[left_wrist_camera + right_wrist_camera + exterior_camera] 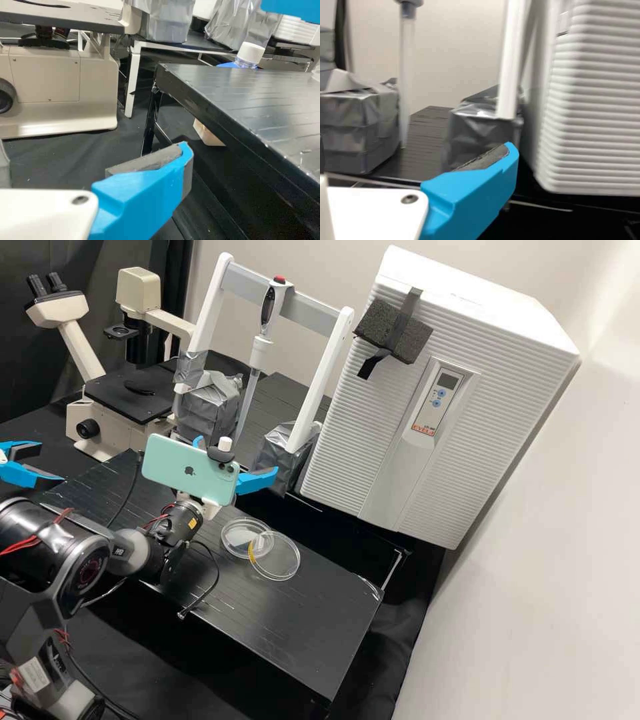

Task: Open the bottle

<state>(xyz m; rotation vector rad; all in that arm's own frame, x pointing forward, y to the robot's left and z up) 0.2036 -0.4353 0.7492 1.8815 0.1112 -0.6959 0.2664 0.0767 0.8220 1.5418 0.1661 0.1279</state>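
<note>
Your bottle (247, 57) stands at the far side of the raised black platform (300, 613), and its white cap (225, 442) is on. Seen from above, the cap is hidden behind the green phone (190, 470) that rides on your right arm. Your right pincer (235, 459) is at that same spot with its two blue fingers (257, 480) spread wide apart, with nothing between them. I cannot tell if either finger touches the bottle. Your left pincer (50, 463) is well away from the bottle, off the left side of the platform and close to the microscope (100, 400). Its fingers are apart too. In its own camera, one blue finger with a grey pad (150, 185) sits lower than the top of the platform, and the bottle shows far off past the platform's edge. Two clear round dishes (263, 548) lie on the platform near your right arm, one partly on top of the other. Behind the bottle is a white stand (320, 380) that holds a long pipette (257, 360) pointing down. The feet of the stand are wrapped in grey tape (207, 403). A big white box with ridges (400, 460) stands to the right of the stand, close to the platform's far corner.
</note>
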